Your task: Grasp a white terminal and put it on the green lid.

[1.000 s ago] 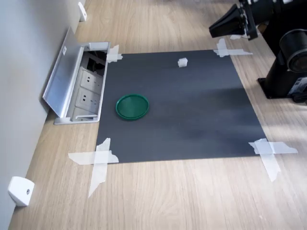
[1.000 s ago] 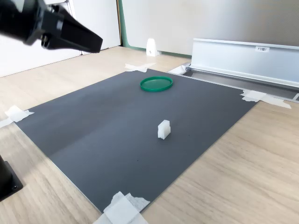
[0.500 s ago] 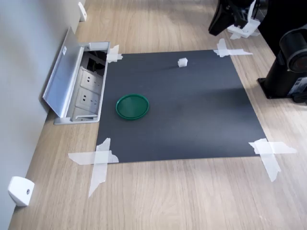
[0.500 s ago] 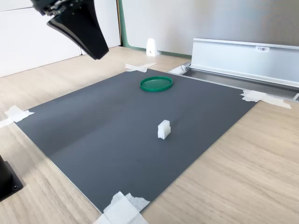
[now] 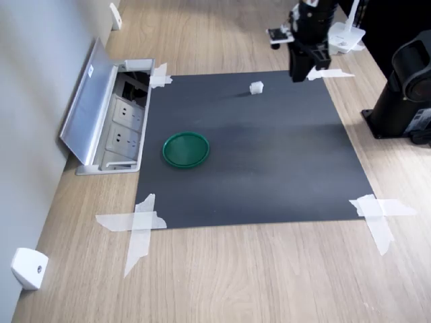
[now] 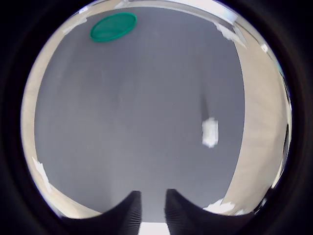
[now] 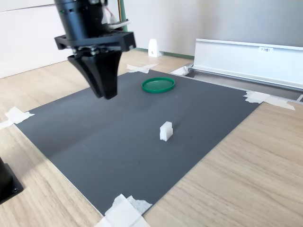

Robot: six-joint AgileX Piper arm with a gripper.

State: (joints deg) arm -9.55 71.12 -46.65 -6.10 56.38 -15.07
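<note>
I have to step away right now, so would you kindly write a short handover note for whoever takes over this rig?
End effector: empty, pointing down above the dark mat; its fingers sit close together with a narrow gap in the wrist view.
White terminal: standing on the mat near a taped corner, apart from the end effector, untouched.
Green lid: flat on the mat near the open socket box, nothing on it.
Done: nothing grasped yet.
Left: open, descend on the terminal, grasp, carry it to the lid, release.
</note>
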